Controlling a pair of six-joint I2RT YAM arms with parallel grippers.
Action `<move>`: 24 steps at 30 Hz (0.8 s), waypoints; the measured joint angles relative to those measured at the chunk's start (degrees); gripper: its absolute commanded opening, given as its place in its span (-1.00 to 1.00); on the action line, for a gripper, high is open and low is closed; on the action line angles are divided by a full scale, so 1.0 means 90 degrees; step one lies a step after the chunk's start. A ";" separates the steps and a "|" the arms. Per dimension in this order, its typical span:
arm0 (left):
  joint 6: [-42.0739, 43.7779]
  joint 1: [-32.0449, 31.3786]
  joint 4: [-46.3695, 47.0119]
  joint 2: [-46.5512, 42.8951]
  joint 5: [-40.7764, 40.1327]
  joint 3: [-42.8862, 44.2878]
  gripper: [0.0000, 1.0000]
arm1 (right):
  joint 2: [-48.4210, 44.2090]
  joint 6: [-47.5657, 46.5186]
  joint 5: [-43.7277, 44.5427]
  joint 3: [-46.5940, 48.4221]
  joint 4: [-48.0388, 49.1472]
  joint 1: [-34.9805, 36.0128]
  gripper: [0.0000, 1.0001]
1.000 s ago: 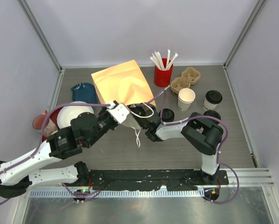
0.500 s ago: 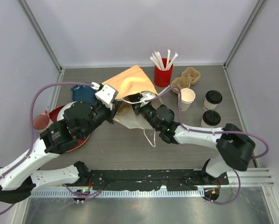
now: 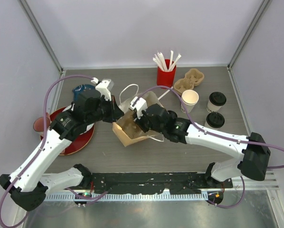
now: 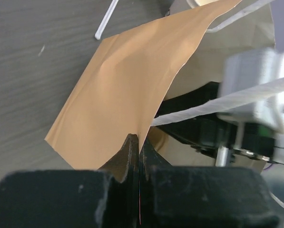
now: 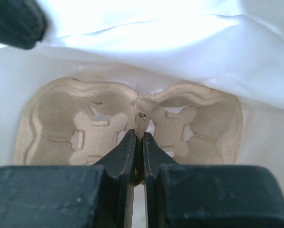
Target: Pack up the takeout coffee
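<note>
Two white takeout coffee cups with black lids stand at the right, one (image 3: 217, 100) behind the other (image 3: 214, 120). A brown paper bag (image 3: 126, 137) stands open in the middle. My left gripper (image 3: 117, 114) is shut on the bag's rim (image 4: 127, 95), pinching the paper at its tips (image 4: 138, 142). My right gripper (image 3: 138, 122) reaches into the bag's mouth. It is shut (image 5: 138, 136) on the centre ridge of a pulp cup carrier (image 5: 84, 123) that lies inside the bag on its white lining. Both cups are apart from both grippers.
A lidless white cup (image 3: 190, 100) stands left of the lidded cups. A red cup of straws (image 3: 165, 76) and another pulp carrier (image 3: 190, 80) are at the back. A red plate (image 3: 75, 137), a blue object (image 3: 82, 91) and a pink object (image 3: 39, 124) lie left.
The bag was tipped on its side; now it stands open. My left gripper has lowered its rim. My right gripper has stayed in the bag's mouth with the carrier.
</note>
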 measured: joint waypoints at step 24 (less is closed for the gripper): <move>-0.0170 0.1010 0.0053 0.0129 0.1027 -0.1071 -1.00 | 0.1341 0.0806 -0.0610 0.1331 -0.1989 0.0032 -0.89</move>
